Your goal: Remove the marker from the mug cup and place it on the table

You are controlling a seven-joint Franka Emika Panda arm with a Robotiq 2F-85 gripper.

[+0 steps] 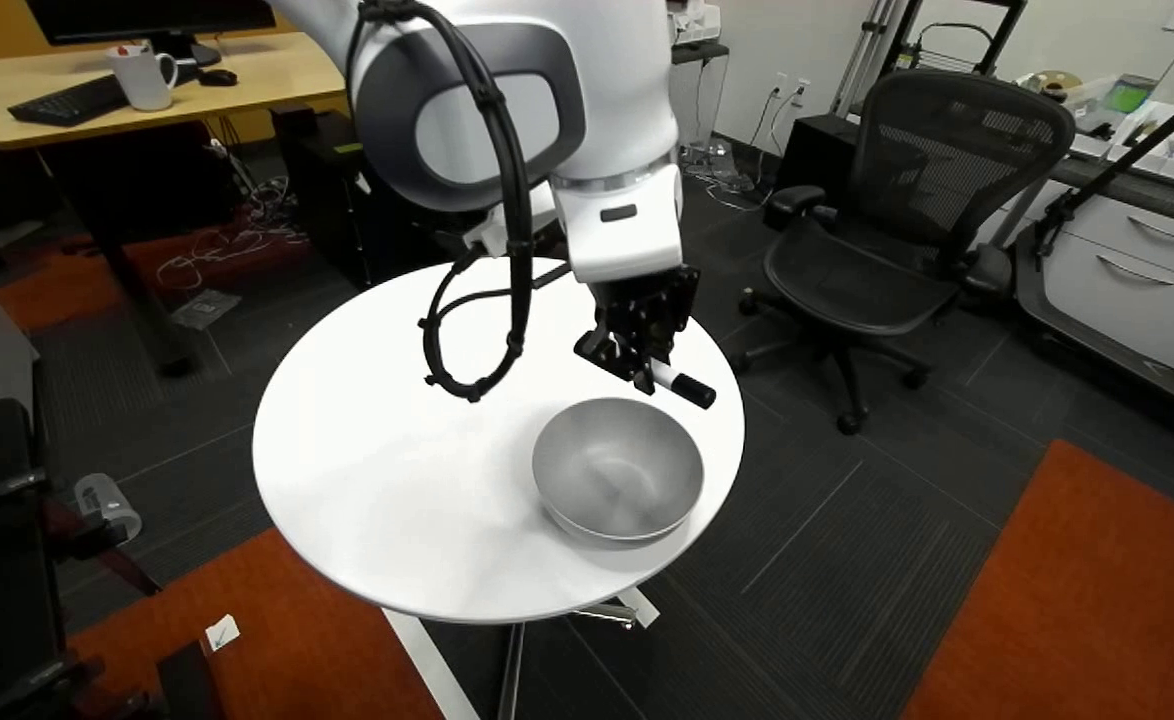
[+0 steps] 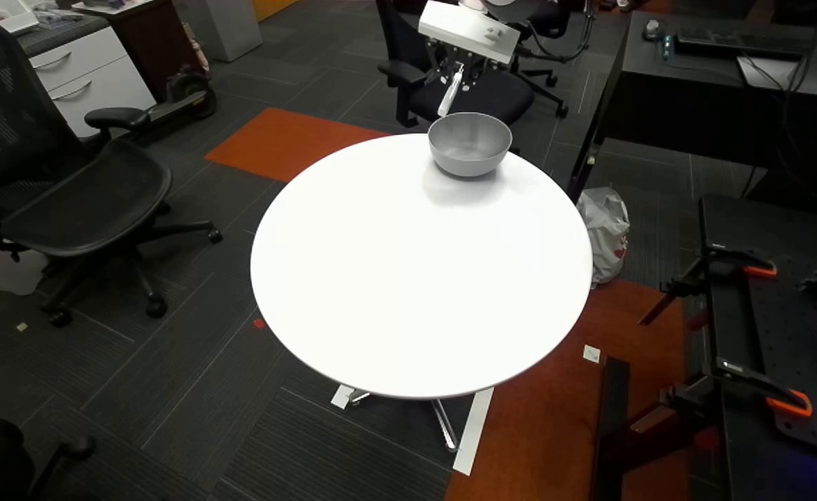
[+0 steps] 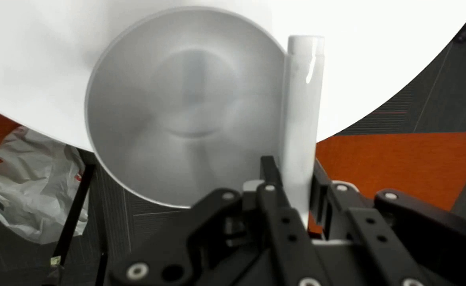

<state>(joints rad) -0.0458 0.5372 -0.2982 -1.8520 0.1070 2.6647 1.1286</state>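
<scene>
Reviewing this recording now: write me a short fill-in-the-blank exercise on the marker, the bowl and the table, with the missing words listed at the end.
1. The marker has a pale body and one ____ end.
2. The fingers are closed on the ____.
3. The bowl rests on the table with its open side facing ____.
4. The table's top is coloured ____.

Missing words: black; marker; up; white.

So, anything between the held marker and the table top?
Possibly the grey bowl: in the wrist view, the marker, held in the gripper, overlaps its edge, so going straight down might clip it. No other obstacle shows between marker and table.
</scene>
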